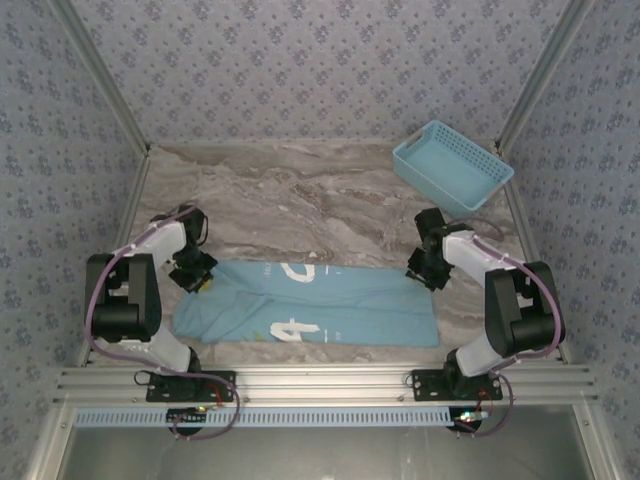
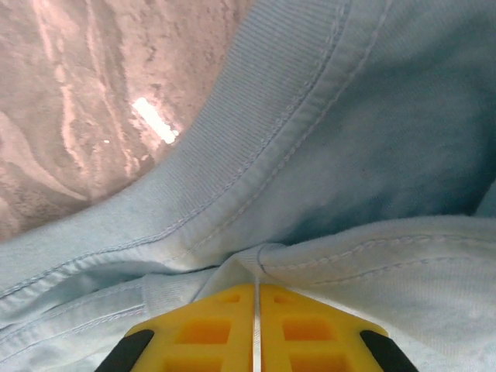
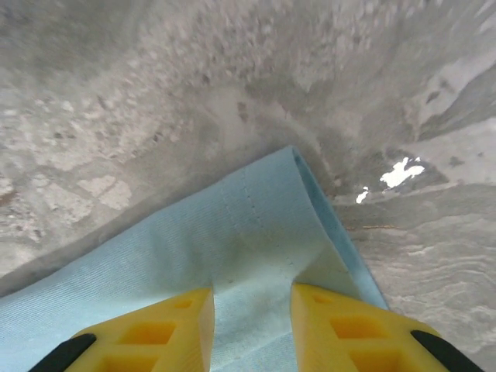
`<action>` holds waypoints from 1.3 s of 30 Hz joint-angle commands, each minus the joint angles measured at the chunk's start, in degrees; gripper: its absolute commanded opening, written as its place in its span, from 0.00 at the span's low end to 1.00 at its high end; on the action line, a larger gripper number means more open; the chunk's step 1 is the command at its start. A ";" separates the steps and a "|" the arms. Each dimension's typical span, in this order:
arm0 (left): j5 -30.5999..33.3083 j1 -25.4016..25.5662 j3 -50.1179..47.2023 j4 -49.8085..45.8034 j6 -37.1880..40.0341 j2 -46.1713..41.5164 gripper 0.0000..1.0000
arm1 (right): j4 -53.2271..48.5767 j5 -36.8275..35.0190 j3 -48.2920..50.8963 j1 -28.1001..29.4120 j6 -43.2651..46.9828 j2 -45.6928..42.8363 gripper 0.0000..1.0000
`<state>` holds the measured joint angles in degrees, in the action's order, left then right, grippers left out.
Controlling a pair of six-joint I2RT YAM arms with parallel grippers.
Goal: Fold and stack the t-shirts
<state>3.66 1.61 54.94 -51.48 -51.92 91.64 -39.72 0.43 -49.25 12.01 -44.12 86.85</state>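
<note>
A light sky-blue t-shirt [image 1: 340,300] with white lettering lies folded into a long band on the marble table between the two arms. My left gripper [image 1: 194,274] is at the band's far left corner. In the left wrist view its yellow fingers [image 2: 209,325] are pressed together on a fold of the t-shirt [image 2: 349,139] beside the ribbed collar, so the left gripper [image 2: 256,285] is shut on cloth. My right gripper [image 1: 428,268] is at the far right corner. In the right wrist view the right gripper [image 3: 252,293] stands open, with the t-shirt's hem corner [image 3: 256,225] lying between its fingers.
A rigid light-blue lattice basket [image 1: 452,166] sits tilted at the table's far right corner. Bare marble table [image 1: 290,190] stretches behind the shirt. Aluminium frame posts and patterned walls close in both sides, and a rail runs along the near edge.
</note>
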 commanded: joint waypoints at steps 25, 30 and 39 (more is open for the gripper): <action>2.16 -3.81 4.06 2.82 5.63 0.82 0.28 | -0.29 1.66 -8.14 9.24 4.26 12.47 0.26; -2.36 -4.75 2.13 10.03 7.89 -3.87 0.38 | -0.04 1.34 -9.05 9.32 4.39 12.89 0.26; -3.68 -4.90 -0.92 10.50 10.21 -2.78 0.37 | -0.96 1.86 -10.60 9.37 4.66 13.70 0.26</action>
<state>0.43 -3.11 55.29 -40.25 -43.44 88.31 -39.09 3.03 -58.83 21.63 -40.45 98.98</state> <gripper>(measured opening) 0.373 0.256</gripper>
